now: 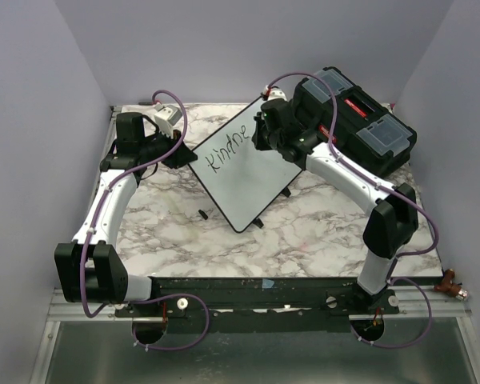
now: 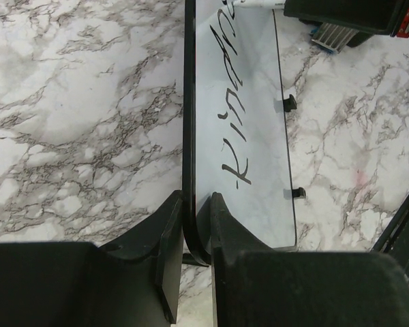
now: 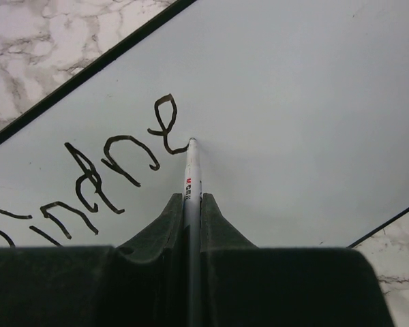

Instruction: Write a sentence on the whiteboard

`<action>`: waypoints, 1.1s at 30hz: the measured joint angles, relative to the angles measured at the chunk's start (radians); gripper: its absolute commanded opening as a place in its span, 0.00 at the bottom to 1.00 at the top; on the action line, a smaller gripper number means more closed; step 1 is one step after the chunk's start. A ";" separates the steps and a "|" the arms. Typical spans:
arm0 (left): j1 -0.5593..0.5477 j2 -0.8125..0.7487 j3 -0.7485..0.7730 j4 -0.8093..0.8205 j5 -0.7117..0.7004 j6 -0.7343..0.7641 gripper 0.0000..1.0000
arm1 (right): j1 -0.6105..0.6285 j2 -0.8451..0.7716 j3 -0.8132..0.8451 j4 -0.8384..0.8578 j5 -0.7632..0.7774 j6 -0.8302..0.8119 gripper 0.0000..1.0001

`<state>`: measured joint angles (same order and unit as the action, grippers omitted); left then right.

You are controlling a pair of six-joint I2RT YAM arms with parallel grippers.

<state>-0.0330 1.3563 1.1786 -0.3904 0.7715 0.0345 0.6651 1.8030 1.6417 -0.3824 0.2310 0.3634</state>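
Observation:
The whiteboard (image 1: 252, 188) lies slanted mid-table, white with a thin black frame. Black lettering (image 1: 226, 150) on it reads "Kindne". My left gripper (image 1: 178, 157) is shut on the board's left corner edge; in the left wrist view the jaws (image 2: 196, 211) pinch the black frame of the whiteboard (image 2: 249, 82), with the lettering (image 2: 233, 136) running away from them. My right gripper (image 1: 266, 134) is shut on a white marker (image 3: 192, 170). The marker tip touches the whiteboard (image 3: 293, 88) just right of the last "e" of the lettering (image 3: 102, 170). The right gripper (image 3: 192, 199) holds the marker barrel at a slant.
A black plastic toolbox (image 1: 356, 120) stands at the back right, just behind the right arm. A small black piece (image 1: 202, 214) lies on the marble table (image 1: 304, 240) near the board's lower left edge. The board's small feet (image 1: 260, 222) stick out along its near right edge.

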 measured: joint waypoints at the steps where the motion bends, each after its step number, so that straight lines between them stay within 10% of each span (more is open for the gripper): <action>1: 0.000 -0.001 -0.002 0.000 0.000 0.001 0.00 | -0.003 0.002 0.011 -0.009 0.009 -0.002 0.01; 33: -0.005 -0.168 -0.205 0.155 -0.061 -0.070 0.00 | -0.011 -0.275 -0.224 0.052 0.003 0.053 0.01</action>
<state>-0.0380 1.1885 0.9737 -0.2356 0.7109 -0.0357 0.6540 1.5284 1.4181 -0.3305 0.2337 0.4160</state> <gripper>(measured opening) 0.186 0.114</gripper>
